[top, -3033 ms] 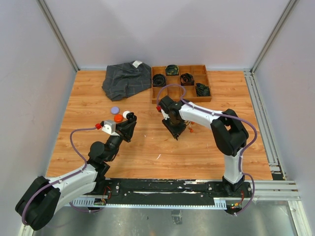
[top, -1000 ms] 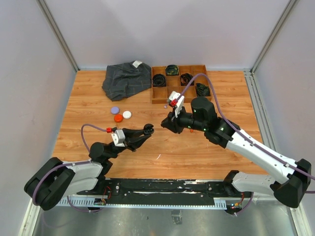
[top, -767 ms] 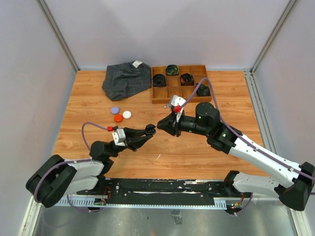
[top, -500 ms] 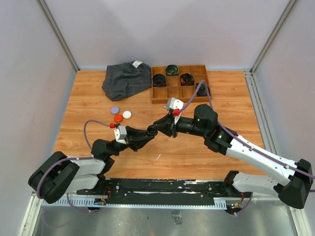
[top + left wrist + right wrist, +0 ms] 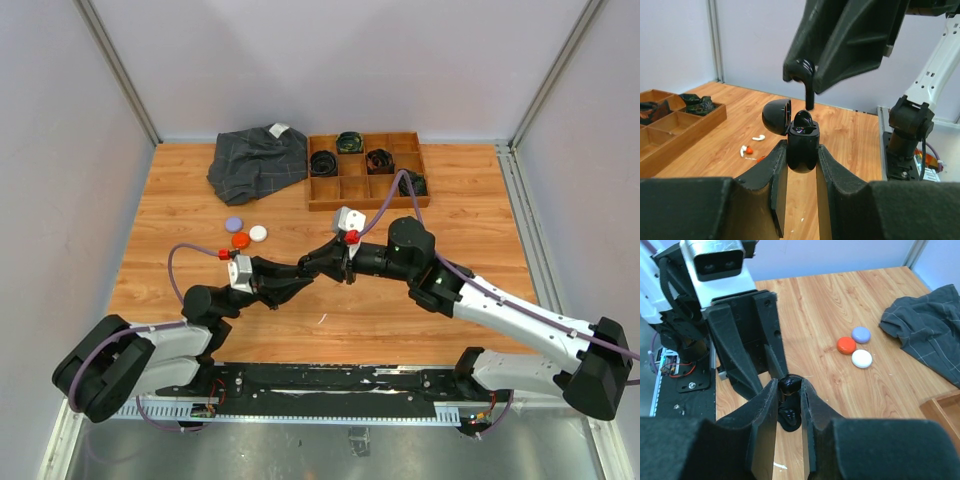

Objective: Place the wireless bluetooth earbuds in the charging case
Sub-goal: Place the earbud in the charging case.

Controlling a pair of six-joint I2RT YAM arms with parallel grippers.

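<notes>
No lettering, brand mark, number or sign can be read anywhere in these views. The small white tag [image 5: 279, 128] at the far edge of the dark grey checked cloth [image 5: 255, 160] may carry print, but from overhead it is too small to tell. In the left wrist view, the open glossy black charging case [image 5: 802, 147] and the small black stemmed earbud [image 5: 809, 95] just above it show plain, unmarked surfaces. On the wooden tabletop [image 5: 840, 300], the orange-red round puck [image 5: 846, 345], the lilac round puck [image 5: 860, 334] and the white round puck [image 5: 861, 358] lie with plain tops.
</notes>
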